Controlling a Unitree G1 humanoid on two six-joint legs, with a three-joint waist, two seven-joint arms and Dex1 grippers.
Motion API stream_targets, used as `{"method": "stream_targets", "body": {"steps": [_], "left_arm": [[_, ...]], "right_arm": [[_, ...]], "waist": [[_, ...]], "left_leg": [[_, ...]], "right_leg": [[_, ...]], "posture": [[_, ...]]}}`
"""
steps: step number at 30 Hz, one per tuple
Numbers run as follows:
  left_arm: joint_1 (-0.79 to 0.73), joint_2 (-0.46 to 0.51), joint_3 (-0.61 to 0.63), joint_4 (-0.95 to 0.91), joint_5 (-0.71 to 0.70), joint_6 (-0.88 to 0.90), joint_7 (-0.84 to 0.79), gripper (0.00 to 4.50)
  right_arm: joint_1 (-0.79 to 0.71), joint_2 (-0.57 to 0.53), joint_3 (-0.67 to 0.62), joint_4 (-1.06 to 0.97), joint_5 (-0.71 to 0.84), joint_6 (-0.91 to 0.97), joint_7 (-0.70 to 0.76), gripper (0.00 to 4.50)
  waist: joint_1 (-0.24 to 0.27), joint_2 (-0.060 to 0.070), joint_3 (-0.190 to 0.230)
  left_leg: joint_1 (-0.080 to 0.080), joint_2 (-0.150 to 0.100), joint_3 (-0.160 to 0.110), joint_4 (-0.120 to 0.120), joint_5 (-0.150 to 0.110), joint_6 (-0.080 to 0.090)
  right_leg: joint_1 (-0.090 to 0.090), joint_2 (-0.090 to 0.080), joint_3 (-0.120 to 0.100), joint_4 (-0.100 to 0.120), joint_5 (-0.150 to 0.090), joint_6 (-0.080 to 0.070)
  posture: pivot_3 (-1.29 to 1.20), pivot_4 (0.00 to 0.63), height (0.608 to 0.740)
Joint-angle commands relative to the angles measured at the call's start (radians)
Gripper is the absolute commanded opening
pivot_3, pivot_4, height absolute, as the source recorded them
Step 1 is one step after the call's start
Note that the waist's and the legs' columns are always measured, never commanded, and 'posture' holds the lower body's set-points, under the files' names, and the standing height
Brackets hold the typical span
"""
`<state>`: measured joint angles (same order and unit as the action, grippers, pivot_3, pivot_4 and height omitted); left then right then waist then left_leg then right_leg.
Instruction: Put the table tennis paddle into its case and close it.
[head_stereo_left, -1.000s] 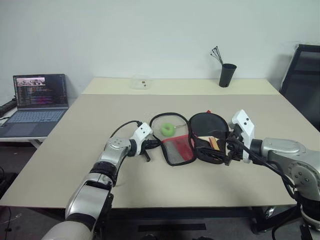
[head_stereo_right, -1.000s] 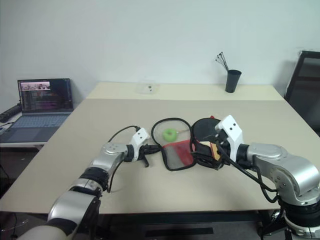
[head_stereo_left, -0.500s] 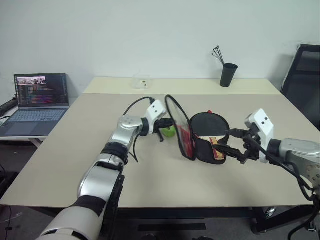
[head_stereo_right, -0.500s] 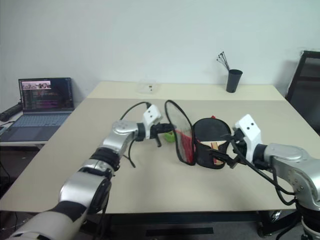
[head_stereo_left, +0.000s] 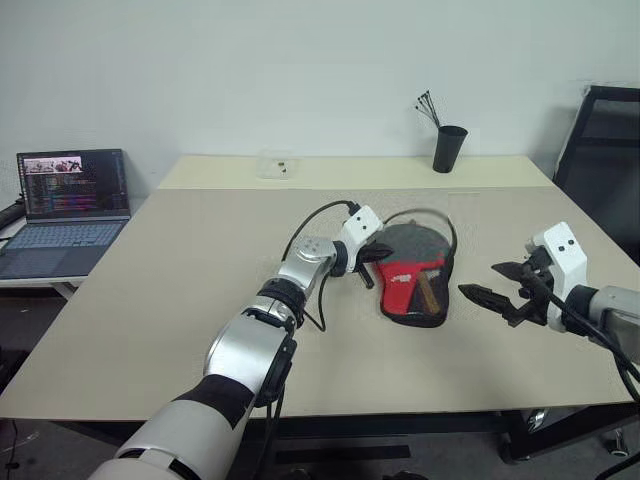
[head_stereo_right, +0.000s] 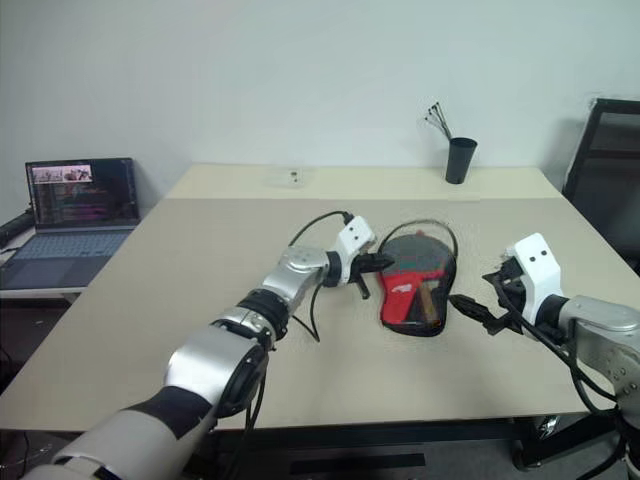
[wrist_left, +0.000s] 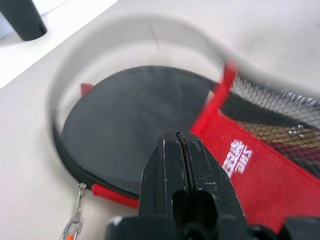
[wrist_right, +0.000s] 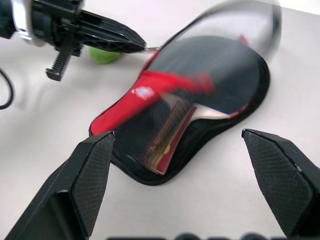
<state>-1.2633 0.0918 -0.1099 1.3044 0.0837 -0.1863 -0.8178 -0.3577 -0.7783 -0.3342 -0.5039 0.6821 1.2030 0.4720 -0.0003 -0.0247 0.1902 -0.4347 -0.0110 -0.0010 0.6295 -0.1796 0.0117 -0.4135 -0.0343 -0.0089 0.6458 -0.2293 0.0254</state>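
The case lies open at the table's middle with the table tennis paddle inside, black face up and pale handle toward the near edge. The case's lid, with its red logo panel and mesh, hangs tilted over the paddle, its rim still raised. My left gripper is shut and empty by the case's left side. My right gripper hovers open to the right of the case, apart from it. A small green ring lies on the table behind the left gripper.
An open laptop sits on a side desk at far left. A black cup with sticks and a small clear box stand at the table's back. A black chair is at far right.
The left gripper has swung the lid up from flat on the left and over to the right, onto the paddle. The right gripper has drawn back to the right, away from the case.
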Motion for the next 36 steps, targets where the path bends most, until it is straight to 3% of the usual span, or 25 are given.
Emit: {"method": "stream_targets", "body": {"steps": [1,7,10,13,17,23,36], "left_arm": [[-0.015,0.031,0.028,-0.033,-0.013,-0.042,-0.034,0.03],[0.081,0.131,0.106,-0.155,-0.122,-0.035,-0.255,0.03],[0.191,0.19,0.133,-0.35,-0.215,0.059,-0.404,0.03],[0.298,0.247,0.145,-0.582,-0.287,0.198,-0.449,0.03],[0.415,0.323,0.176,-0.868,-0.386,0.393,-0.435,0.03],[0.541,0.41,0.204,-1.129,-0.453,0.549,-0.359,0.03],[0.585,0.448,0.191,-1.241,-0.495,0.617,-0.286,0.03]], "right_arm": [[-0.049,0.027,0.012,0.053,-0.024,-0.039,-0.031,4.5],[-0.15,0.097,0.116,0.262,-0.117,-0.149,-0.05,4.5],[-0.21,0.149,0.156,0.402,-0.157,-0.199,-0.048,4.5],[-0.266,0.206,0.165,0.565,-0.193,-0.263,-0.05,4.5],[-0.337,0.261,0.19,0.743,-0.248,-0.35,-0.046,4.5],[-0.382,0.286,0.226,0.952,-0.329,-0.466,-0.014,4.5],[-0.386,0.32,0.278,1.014,-0.392,-0.482,0.091,4.5]], "waist": [[0.0,0.0,0.0],[-0.008,0.001,0.0],[-0.008,0.001,0.0],[-0.007,0.001,0.0],[-0.004,0.001,0.0],[-0.003,0.001,0.0],[-0.007,0.001,-0.001]], "left_leg": [[0.0,0.0,0.0,0.0,0.0,0.0],[0.001,0.001,0.001,-0.001,0.0,0.0],[0.001,0.001,0.001,-0.001,0.0,0.0],[0.0,0.002,0.001,0.0,0.0,0.0],[0.0,0.002,0.001,0.0,0.0,0.0],[0.001,0.002,0.001,0.0,0.0,0.0],[0.003,0.003,0.001,0.0,0.0,0.0]], "right_leg": [[0.0,0.0,0.0,0.0,0.0,0.0],[-0.001,0.001,0.001,0.001,0.0,0.0],[-0.001,0.003,0.001,0.001,0.0,-0.001],[-0.001,0.003,0.002,0.001,0.003,-0.005],[-0.001,0.003,0.002,0.002,0.003,-0.006],[0.0,0.006,0.002,0.002,0.003,-0.006],[0.001,0.008,0.003,0.002,0.003,-0.006]], "posture": [[0.0,0.15,0.74],[0.0,0.15,0.74],[0.0,0.15,0.74],[0.0,0.15,0.74],[0.0,0.15,0.74],[0.0,0.15,0.74],[0.0,0.15,0.74]]}}
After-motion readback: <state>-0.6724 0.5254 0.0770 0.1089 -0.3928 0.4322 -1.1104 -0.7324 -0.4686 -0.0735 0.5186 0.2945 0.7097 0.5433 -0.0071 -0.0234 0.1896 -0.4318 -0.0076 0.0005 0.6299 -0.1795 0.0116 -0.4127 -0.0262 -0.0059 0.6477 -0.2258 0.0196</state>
